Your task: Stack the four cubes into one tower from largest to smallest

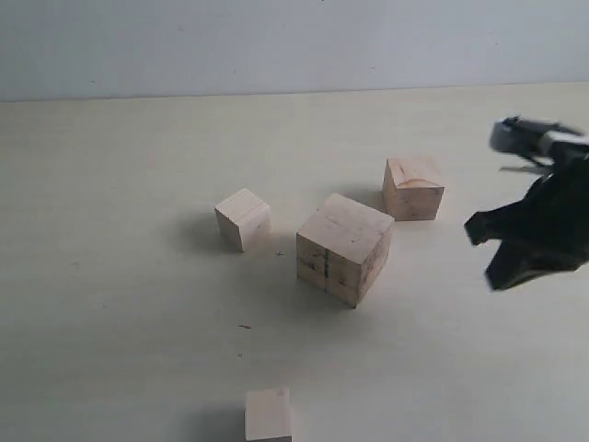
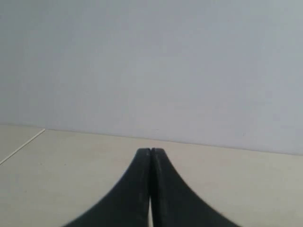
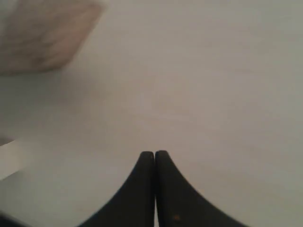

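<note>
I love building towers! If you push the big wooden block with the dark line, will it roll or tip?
The large pale wooden cube probably won't roll: it sits on a flat face on the pale table. It looks as wide as tall, so it should slide, not tip. It seems solid wood, so squeezing likely won't bend it.

Left tool (image 2: 150, 152) and right tool (image 3: 155, 154) matte black, fingers (image 2: 132, 189) tapering in curves; grey-white housing (image 1: 526, 138) on the right arm.
</note>
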Tool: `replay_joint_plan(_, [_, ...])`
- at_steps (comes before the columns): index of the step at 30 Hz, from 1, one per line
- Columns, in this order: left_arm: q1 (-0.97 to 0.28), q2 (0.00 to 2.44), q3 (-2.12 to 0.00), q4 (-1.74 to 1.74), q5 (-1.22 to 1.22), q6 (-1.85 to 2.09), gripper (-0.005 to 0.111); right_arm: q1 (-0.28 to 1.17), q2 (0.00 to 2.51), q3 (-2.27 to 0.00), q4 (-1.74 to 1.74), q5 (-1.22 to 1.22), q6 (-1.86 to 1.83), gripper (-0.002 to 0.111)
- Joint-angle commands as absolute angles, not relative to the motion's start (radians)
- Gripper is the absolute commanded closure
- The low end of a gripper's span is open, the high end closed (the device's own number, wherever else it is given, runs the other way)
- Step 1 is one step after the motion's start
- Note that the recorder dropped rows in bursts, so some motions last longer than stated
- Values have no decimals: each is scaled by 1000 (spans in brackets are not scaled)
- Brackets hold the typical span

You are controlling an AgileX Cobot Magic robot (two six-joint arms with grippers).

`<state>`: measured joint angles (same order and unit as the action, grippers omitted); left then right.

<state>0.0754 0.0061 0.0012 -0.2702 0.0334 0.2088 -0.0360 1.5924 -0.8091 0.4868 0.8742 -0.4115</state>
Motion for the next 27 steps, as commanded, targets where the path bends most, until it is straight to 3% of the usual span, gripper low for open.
replay_joint_plan(1, [71, 0, 0, -277, 33, 211, 107, -35, 1670, -812, 940, 930, -763, 108])
replay_joint_plan(15, [71, 0, 0, -277, 33, 211, 107, 42, 1834, -869, 1152, 682, -923, 108])
replay_joint_plan(27, [71, 0, 0, -277, 33, 211, 107, 92, 1909, -1024, 1172, 670, -911, 108])
